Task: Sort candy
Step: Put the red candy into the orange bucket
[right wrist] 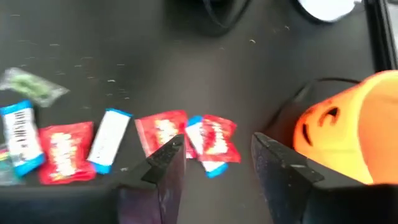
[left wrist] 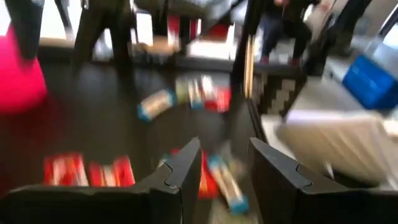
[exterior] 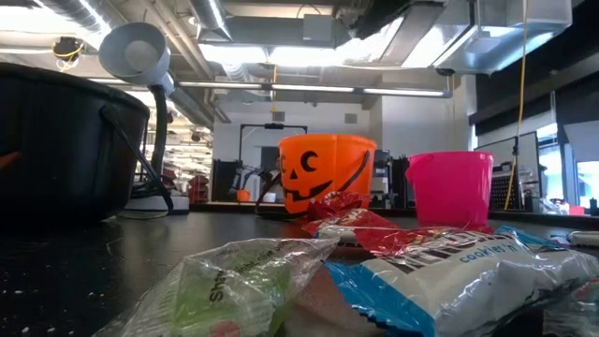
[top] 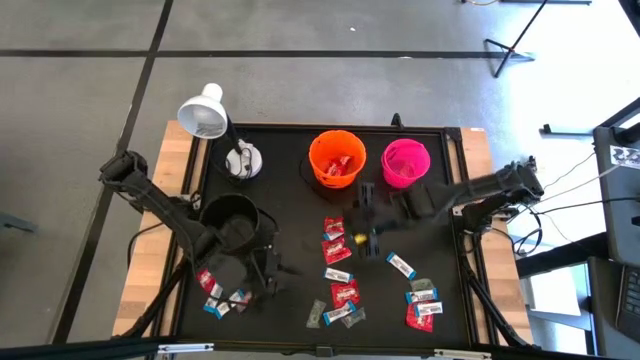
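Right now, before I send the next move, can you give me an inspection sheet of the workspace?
Surface: black table top, wooden edges.
Job's things: candy scattered at the front; orange bucket holds some; pink bucket; black bucket.
Clutter: white desk lamp.
Grippers: left pincer open above candy near the front left; right pincer open, empty, beside the orange bucket.
Cables: some by the right arm's base.
Surroundings: stand legs on the floor.

Glossy crinkled candy (exterior: 440, 271) wrappers — matt black table (top: 290, 210), smooth plastic buckets (exterior: 328, 173)
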Tool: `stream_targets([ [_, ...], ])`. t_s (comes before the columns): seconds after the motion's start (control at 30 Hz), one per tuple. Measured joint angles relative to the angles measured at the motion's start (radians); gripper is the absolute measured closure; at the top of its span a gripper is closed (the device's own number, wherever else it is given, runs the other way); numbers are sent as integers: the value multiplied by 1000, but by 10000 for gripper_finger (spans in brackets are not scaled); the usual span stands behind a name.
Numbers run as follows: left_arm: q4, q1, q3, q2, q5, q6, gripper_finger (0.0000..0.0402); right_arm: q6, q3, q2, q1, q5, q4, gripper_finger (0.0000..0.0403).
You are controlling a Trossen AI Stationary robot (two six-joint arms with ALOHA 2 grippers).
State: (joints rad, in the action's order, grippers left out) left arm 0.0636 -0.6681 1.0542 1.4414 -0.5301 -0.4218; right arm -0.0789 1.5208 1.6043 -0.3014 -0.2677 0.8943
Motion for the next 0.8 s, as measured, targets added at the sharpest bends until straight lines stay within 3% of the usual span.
stream_targets([
  [0.17,227,-42,0,0,-2,-235,280,-45,-26,5,-136,-100,-21,230],
  [0.33,335,-46,0,0,-6,-383,280,-77,-163,5,-191,-141,-134,231],
  [0.67,332,-46,0,-1,-111,-380,280,-74,-462,5,-77,-188,-480,231],
  [0.8,331,-43,0,-1,-151,-361,280,-74,-550,6,-13,-145,-596,231],
])
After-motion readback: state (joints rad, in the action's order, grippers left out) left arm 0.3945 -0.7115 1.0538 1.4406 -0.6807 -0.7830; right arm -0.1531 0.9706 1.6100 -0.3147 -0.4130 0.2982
